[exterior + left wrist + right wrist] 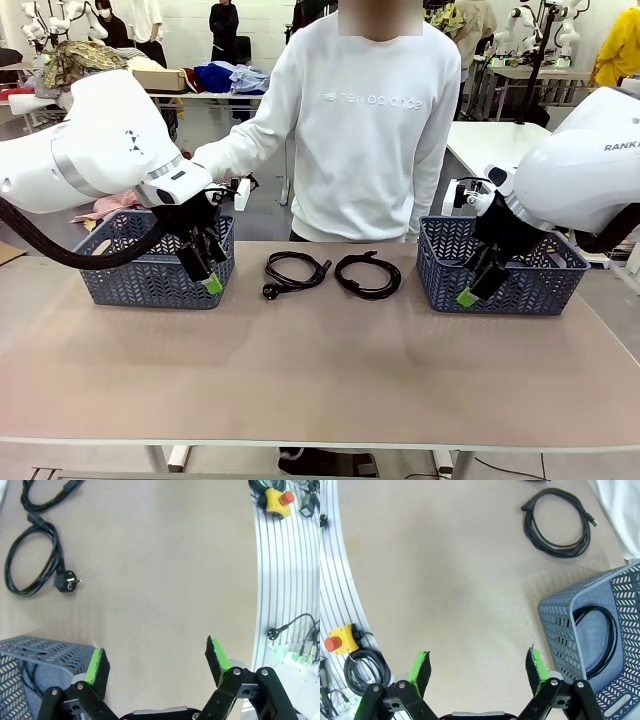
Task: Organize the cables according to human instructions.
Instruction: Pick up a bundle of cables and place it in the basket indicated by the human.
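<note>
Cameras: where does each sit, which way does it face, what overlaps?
Front view: fixed between the arms, faces across the table at the person; both arms, left pincer, right pincer show.
Left wrist view: on left wrist, looks down at left basket, left cable; own open fingers show.
Right wrist view: on right wrist, looks down at right basket, right cable; own open fingers show.
Shared: front view also shows both baskets, both cables.
</note>
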Action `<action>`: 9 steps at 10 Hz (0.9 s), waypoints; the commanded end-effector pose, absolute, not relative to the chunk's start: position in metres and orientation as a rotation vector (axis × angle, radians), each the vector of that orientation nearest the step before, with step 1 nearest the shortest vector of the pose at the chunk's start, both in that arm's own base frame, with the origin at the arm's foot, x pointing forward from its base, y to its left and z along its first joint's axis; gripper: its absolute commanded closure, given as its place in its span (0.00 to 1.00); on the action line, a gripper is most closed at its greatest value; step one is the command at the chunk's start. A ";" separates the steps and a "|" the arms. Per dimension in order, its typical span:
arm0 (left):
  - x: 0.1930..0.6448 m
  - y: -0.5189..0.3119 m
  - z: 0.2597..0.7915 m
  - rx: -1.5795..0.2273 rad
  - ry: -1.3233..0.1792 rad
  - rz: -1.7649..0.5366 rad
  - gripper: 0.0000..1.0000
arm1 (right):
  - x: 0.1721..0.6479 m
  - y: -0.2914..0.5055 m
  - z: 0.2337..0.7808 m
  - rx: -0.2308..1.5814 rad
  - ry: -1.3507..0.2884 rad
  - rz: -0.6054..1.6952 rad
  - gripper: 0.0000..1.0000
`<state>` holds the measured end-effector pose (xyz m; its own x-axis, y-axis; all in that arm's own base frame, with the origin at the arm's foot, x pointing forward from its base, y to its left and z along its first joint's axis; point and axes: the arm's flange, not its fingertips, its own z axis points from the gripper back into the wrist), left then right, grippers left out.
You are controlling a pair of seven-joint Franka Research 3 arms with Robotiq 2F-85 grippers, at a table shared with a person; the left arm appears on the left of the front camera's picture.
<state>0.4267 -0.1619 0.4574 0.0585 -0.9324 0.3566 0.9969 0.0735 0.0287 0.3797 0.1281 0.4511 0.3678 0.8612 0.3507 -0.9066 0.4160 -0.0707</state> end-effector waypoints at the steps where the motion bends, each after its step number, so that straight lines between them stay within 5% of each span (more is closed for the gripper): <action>1: 0.427 -0.162 0.457 -0.250 -0.315 -1.484 0.00 | 0.379 0.129 0.450 0.137 -0.359 1.132 0.00; 9: 0.510 -0.268 0.445 -0.081 -0.189 -1.175 0.00 | 0.379 0.129 0.450 0.137 -0.359 1.132 0.00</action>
<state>0.4956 -0.2589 0.4435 0.3268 -0.9162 0.2321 0.9370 0.3461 0.0469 0.3799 0.1278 0.4510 0.3686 0.8608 0.3509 -0.9063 0.4167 -0.0702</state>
